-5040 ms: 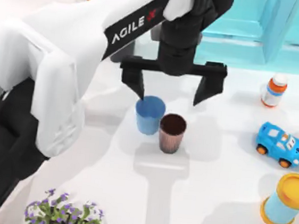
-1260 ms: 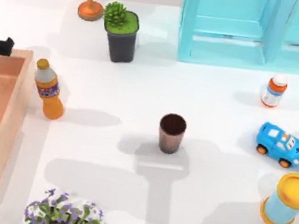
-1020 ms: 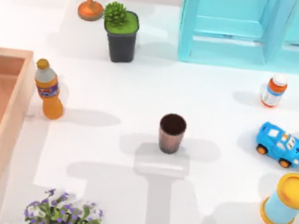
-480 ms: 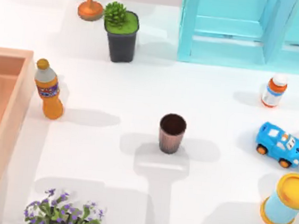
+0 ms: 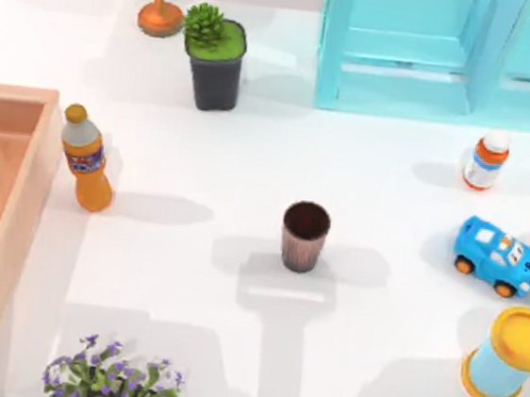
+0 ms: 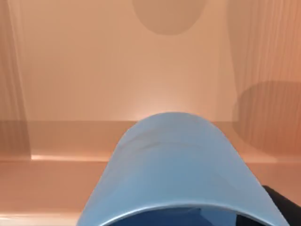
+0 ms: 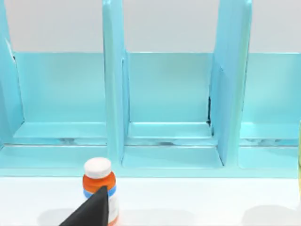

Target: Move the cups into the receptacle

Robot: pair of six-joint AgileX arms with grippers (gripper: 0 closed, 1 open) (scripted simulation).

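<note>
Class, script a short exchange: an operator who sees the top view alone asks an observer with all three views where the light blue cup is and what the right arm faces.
Operator: I see the dark brown ribbed tumbler mid-table. Where is the light blue smooth tumbler?
Observer: In the left wrist view the light blue smooth tumbler is close before the left arm's camera, over the floor of the large tan-peach wooden box.
Operator: And the right arm?
Observer: Its wrist view faces the turquoise shelf frame, with the small orange white-capped bottle in front.
</note>
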